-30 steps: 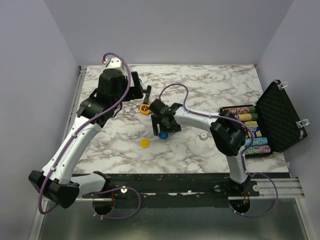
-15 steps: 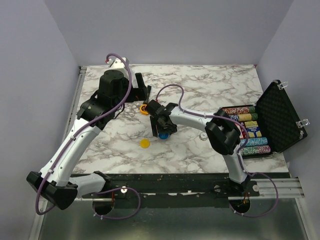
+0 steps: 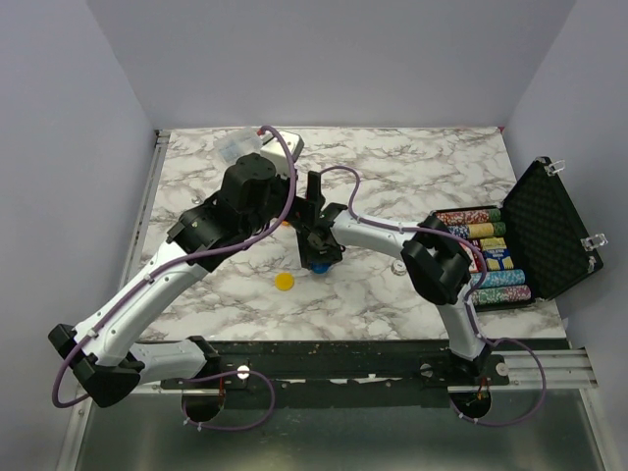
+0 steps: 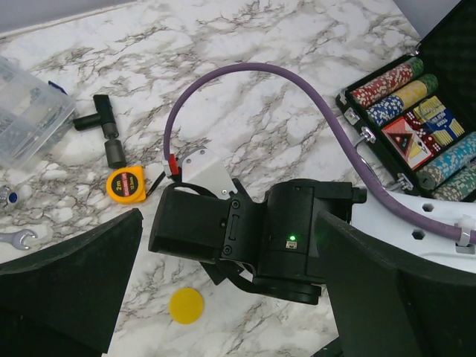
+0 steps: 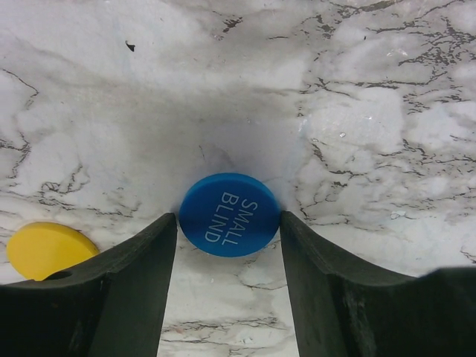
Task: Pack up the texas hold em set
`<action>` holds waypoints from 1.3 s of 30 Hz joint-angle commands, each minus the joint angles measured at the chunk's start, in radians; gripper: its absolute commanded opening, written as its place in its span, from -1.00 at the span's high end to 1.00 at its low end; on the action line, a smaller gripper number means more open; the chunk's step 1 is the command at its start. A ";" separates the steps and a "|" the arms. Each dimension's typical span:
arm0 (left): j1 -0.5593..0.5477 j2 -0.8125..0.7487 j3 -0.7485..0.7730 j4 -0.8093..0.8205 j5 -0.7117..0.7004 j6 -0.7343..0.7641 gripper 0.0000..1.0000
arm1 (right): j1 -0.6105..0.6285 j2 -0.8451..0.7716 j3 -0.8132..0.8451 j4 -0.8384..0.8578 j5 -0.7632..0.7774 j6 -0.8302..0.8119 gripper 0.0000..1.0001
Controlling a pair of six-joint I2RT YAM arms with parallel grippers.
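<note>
My right gripper [image 5: 229, 223] is down at the table [image 5: 372, 89], fingers [image 5: 126, 290] set against both sides of the blue disc [image 5: 227, 208]. It's pinched between them, lying flat on the marble with "SMALL BLIND" facing up. Just beside one finger sits the yellow disc [image 5: 43, 249], flat too and apart from the blue one. My left gripper [image 4: 230, 216] hangs right above my right wrist, spread wide, nothing in it. Off to my right, well apart, the black briefcase [image 3: 551, 231] stands open at the table's edge, lid tilted back, chip rows [image 3: 488, 257] lined up inside. Far left on the table: an orange tape measure [image 4: 126, 184] and, near it, a clear compartment box [image 4: 26, 111].
</note>
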 commanded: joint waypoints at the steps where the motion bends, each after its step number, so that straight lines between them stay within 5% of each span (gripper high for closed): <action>1: -0.016 -0.028 0.026 -0.004 -0.037 0.025 -0.97 | 0.014 0.088 -0.031 -0.061 0.009 0.030 -0.13; 9: -0.016 -0.019 0.003 0.017 -0.064 -0.003 -0.97 | 0.013 0.064 -0.091 -0.007 0.014 0.079 0.16; 21: -0.007 -0.003 -0.013 0.029 -0.136 0.000 -0.97 | -0.009 -0.091 -0.189 0.109 0.072 0.098 0.98; 32: 0.012 0.005 -0.021 0.035 -0.125 -0.003 -0.97 | -0.140 -0.386 -0.377 0.139 0.200 0.101 0.99; 39: 0.027 0.007 -0.019 0.032 -0.095 -0.016 -0.97 | -0.401 -0.676 -0.533 0.127 0.228 0.042 0.99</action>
